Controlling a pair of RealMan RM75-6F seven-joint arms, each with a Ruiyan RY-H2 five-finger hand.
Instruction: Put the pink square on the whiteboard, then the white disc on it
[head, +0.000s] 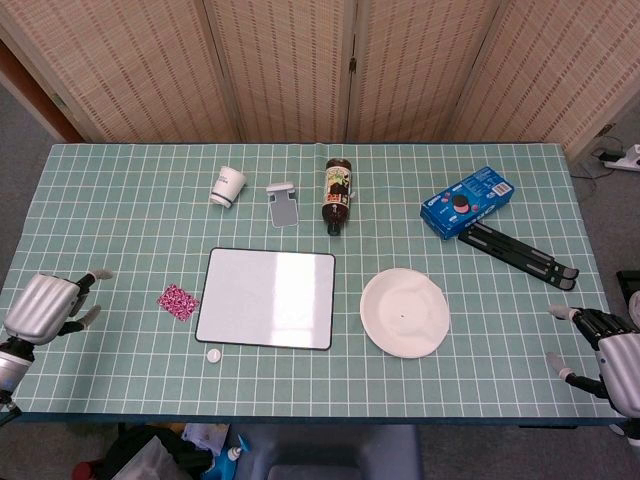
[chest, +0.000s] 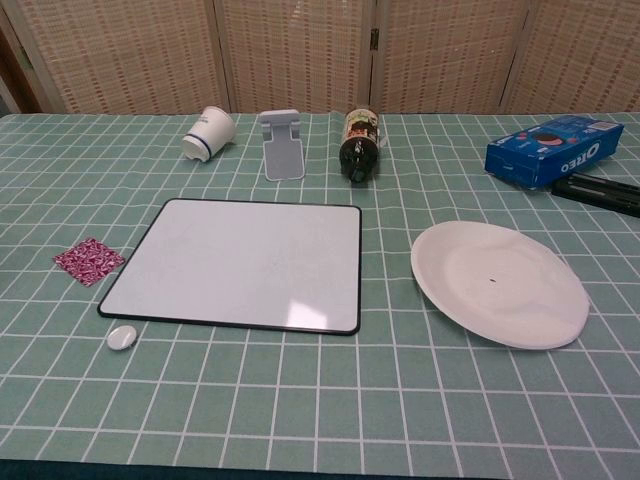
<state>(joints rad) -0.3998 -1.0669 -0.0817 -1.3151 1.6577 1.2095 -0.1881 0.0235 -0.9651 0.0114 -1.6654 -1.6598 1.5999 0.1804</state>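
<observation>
Lying tipped: paper cup (head: 228, 186), contents unseen; plate (head: 404, 312) bare. Left hand (head: 45, 306), right hand (head: 610, 352) spread, holding nothing.

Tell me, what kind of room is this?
Probably an indoor robot test setup rather than a home: woven folding screens wall off a table under a green grid-patterned cloth, unrelated odds and ends are laid out on it, and a metallic robot right hand waits at the edge.
</observation>
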